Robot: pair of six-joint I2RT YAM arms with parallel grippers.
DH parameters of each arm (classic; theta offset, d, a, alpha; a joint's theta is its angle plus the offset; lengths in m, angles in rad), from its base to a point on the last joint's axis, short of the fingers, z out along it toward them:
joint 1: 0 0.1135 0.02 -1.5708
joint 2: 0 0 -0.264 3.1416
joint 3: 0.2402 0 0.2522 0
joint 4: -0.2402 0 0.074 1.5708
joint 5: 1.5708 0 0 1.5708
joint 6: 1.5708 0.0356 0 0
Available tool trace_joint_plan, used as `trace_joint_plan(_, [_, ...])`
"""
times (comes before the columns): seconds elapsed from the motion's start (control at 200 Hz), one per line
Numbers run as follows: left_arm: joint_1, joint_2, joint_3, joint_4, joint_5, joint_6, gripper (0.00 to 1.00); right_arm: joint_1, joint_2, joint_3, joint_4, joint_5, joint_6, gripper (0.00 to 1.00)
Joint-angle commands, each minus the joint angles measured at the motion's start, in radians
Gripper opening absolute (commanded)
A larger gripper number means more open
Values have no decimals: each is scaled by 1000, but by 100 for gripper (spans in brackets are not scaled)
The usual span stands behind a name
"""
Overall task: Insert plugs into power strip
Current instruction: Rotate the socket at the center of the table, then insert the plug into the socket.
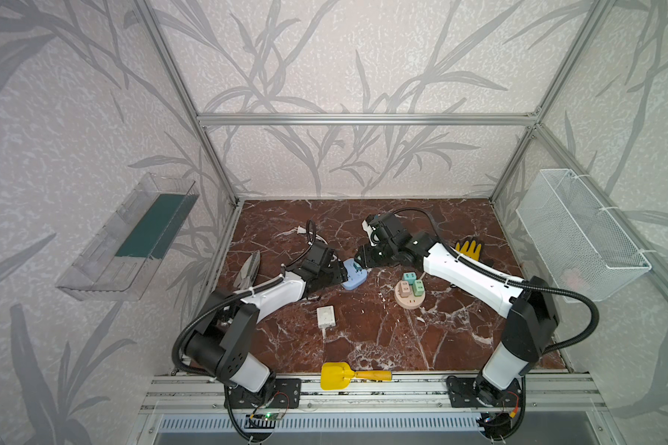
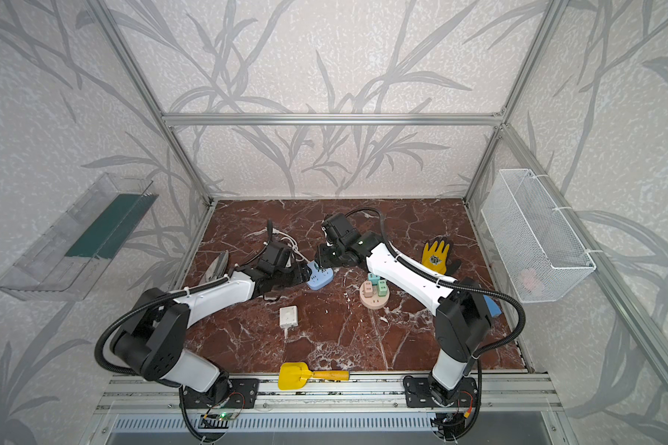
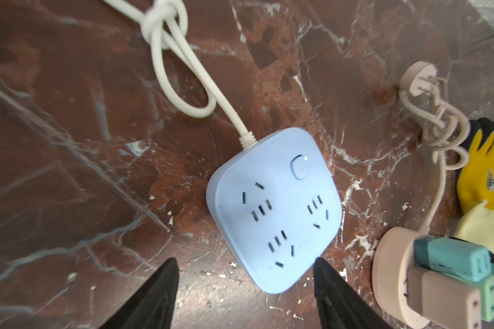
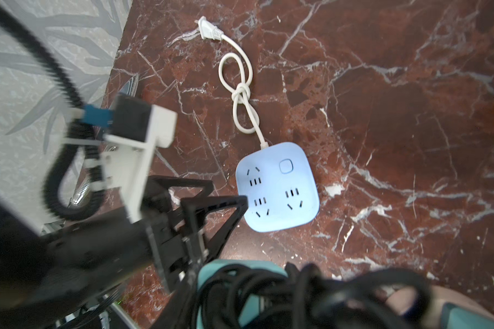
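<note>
Spanning the cell floor, the red-brown marble table (image 1: 459,346) carries everything. The left gripper (image 3: 245,260) is spread wide and empty, jaws straddling the near corner of the pale blue squarish plastic power strip (image 1: 352,279). One tip sits at the strip's edge; contact unclear. The strip lies flat about mid-table, slightly left, sockets up, its cord end pointing to the far edge. The right gripper (image 1: 363,262) is clamped on a dark teal block plug (image 1: 357,266), poised at the strip's far-right side, well above it; prongs hidden, so their heading can't be told. The round pink plastic power strip (image 1: 409,302) sits near on the right, apart, and carries the teal cube adapter (image 1: 408,276), pink cube adapter (image 1: 404,288) and green cube adapter (image 1: 418,287) upright. The white flat squarish charger block (image 1: 326,316) lies loose toward the front edge. The knotted white cord (image 4: 241,94) trails toward the far edge. Likely step: right arm, nearer, lines the prongs up with a socket and presses straight down while the left braces. Bare marble lies on the strip's far-right side, with tight room between the two grippers.
</note>
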Motion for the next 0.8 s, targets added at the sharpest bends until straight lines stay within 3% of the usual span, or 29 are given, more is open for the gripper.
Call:
trace_joint_plan(0.0, [19,-104,14,-90,-93,46,75,0,33,16,84,35,-71,0])
trace_joint_plan(0.24, [73,-249,23,-185,-127,94,76,47,71,-46,311,91,-171,0])
trace_joint_plan(0.48, [108,-299,-28,-171,-96,80,76,69,146,-79,486,123,-211,0])
trace_joint_plan(0.795, [127,-331,-101,-161,-60,53,76,68,228,-50,521,100,-229,0])
